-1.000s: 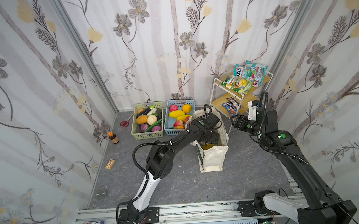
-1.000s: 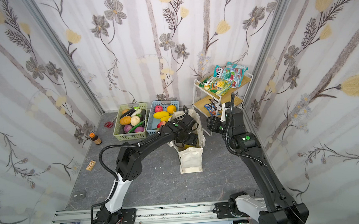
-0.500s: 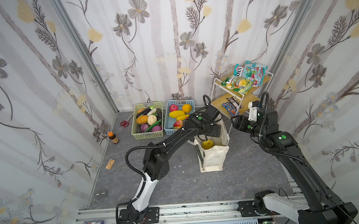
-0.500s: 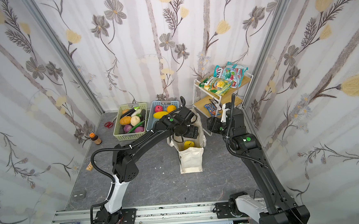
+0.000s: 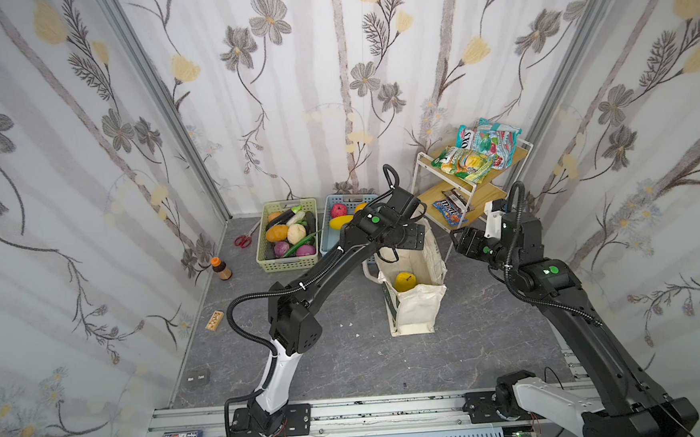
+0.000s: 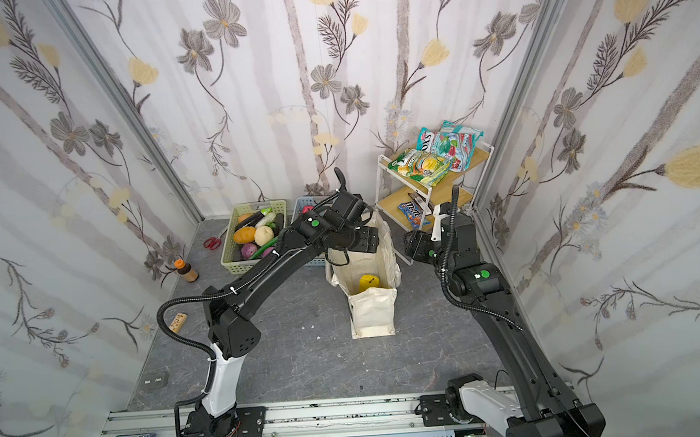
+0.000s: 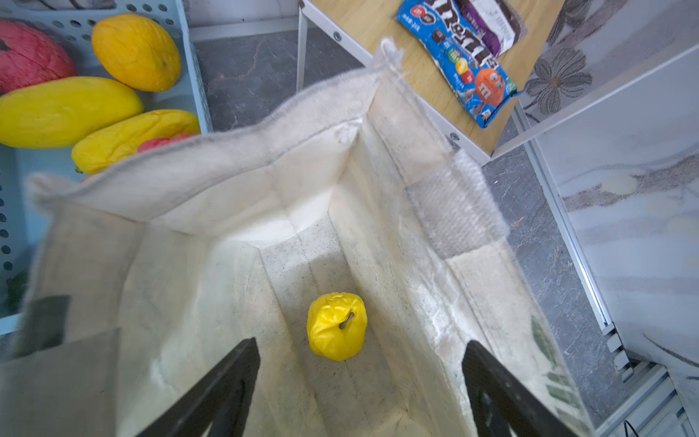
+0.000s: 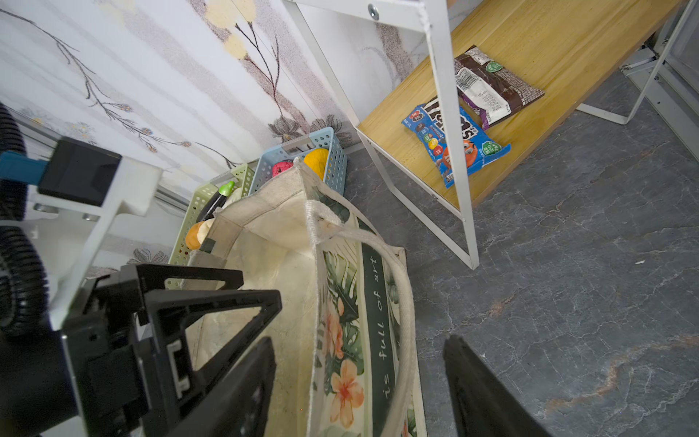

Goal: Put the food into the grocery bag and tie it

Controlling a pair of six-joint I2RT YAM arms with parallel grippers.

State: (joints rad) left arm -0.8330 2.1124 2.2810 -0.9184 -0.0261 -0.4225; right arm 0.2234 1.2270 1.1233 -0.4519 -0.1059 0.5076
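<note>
Hovering over the upright grocery bag, whose floor holds one yellow toy fruit, the left gripper hangs empty with jaws apart, while the right gripper, likewise spread, waits beside the bag's printed side, perhaps to steady it.

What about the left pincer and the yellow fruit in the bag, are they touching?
Apart. The left wrist view shows the yellow fruit lying on the bag floor, with bare canvas between it and both open fingers of the left pincer.
</note>
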